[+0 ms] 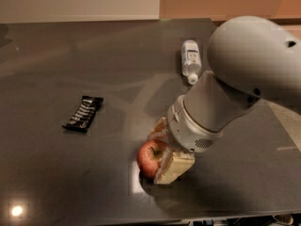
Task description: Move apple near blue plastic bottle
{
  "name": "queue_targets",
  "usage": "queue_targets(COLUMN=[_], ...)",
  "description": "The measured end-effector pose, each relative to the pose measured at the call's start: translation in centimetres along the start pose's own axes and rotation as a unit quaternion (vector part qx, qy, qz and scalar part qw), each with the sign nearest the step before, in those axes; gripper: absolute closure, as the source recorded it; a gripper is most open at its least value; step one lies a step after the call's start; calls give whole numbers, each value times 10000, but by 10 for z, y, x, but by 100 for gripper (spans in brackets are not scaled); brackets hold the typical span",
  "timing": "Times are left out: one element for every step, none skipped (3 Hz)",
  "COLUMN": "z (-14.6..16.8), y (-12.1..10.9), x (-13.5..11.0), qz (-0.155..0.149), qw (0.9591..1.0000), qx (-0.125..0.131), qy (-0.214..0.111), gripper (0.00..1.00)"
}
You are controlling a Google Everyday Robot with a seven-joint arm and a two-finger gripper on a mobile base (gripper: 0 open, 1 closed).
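The apple sits on the dark table well apart from the bottle, toward the near edge, with the gripper lowered right against it, though whether it actually grips the apple cannot be told.

**Arm bent down, gripper low**

The arm comes in from the right, its bulky grey housing high in view. From it a lighter, cylindrical wrist slants down and to the left. The cream gripper sits at the wrist's lower end, low near the view's centre, pointing downward.
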State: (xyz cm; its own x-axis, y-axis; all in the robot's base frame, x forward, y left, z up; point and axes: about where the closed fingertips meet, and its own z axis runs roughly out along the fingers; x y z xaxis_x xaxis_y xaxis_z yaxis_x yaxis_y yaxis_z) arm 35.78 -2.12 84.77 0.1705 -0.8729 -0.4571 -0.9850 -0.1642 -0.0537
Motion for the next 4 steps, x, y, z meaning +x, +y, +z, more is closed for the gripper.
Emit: queue_targets(z=[-20,-43,-63,-80], y=[-32,-73,-111,-142], x=[19,48,77,107], qz=[592,1340,1931,2348], qw=[9979,9892,9764,9626], qx=[256,598,968,1351], qy=[40,63,3,25], gripper=[88,100,100,100])
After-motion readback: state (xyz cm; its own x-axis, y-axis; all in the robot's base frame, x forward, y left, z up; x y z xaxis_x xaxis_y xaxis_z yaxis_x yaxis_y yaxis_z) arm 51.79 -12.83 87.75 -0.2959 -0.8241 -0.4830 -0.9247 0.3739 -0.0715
